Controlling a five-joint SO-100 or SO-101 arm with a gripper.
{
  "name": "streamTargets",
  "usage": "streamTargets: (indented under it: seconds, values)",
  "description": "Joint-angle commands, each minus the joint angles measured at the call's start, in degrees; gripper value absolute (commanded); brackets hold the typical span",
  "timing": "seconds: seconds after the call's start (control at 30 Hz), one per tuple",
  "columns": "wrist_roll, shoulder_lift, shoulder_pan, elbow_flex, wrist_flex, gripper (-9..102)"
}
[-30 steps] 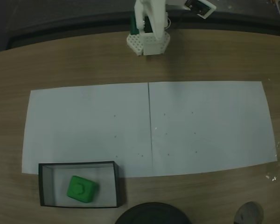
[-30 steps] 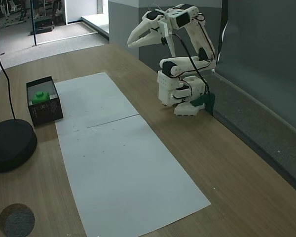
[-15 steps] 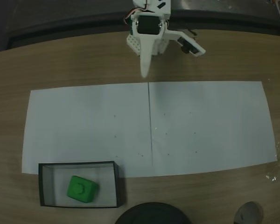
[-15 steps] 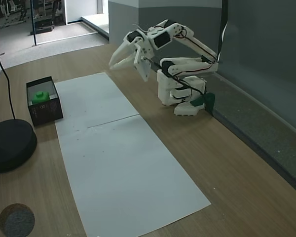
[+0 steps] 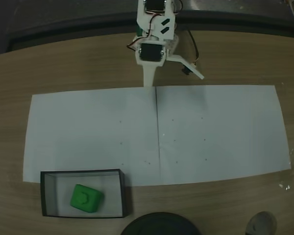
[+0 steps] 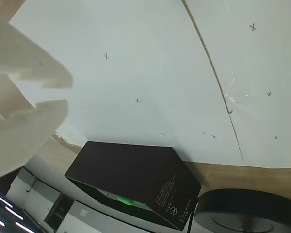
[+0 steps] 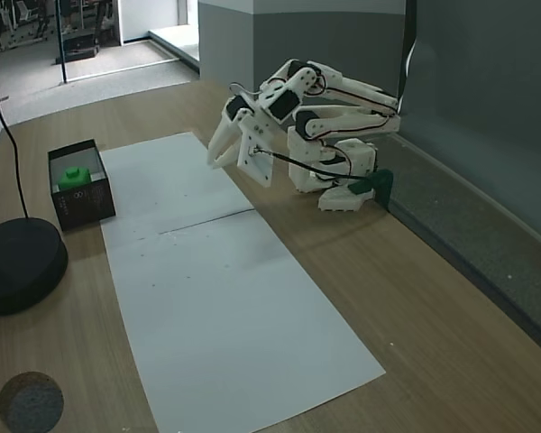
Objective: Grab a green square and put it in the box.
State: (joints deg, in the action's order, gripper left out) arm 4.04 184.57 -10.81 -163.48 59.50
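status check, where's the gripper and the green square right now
Gripper empty, jaws slightly apart, low over the paper's far edge near the base. Green square sits inside the box. Nothing between them but bare paper.

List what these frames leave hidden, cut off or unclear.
- Bright green rounded block: wrist view shows a sliver; black-walled box hides the rest.
- Dark round disc: cut by a fixed view's bottom edge.
- White two-finger gripper: blurred in the wrist view, cut by the left edge.

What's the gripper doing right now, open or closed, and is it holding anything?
Gripper: open and empty, poised above the near edge of the white paper. The green square already lies in the box.
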Motion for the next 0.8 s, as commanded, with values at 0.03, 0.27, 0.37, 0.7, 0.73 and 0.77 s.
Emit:
streamTargets:
  seconds: [0.03,0.27,0.37,0.7,0.73,0.77]
  values:
    - [-0.09,0.26,-0.35,-1.49,-0.79,0]
    - [0.0,0.26,-0.35,-7.73,-1.05,0]
    - [0.0,0.26,-0.35,-7.65,-0.44,0]
    - [-0.09,0.35,3.52,-6.06,8.35,0]
    - [-0.35,0.35,3.43,-6.06,8.35,0]
    - [-0.44,0.35,3.43,-6.06,8.35,0]
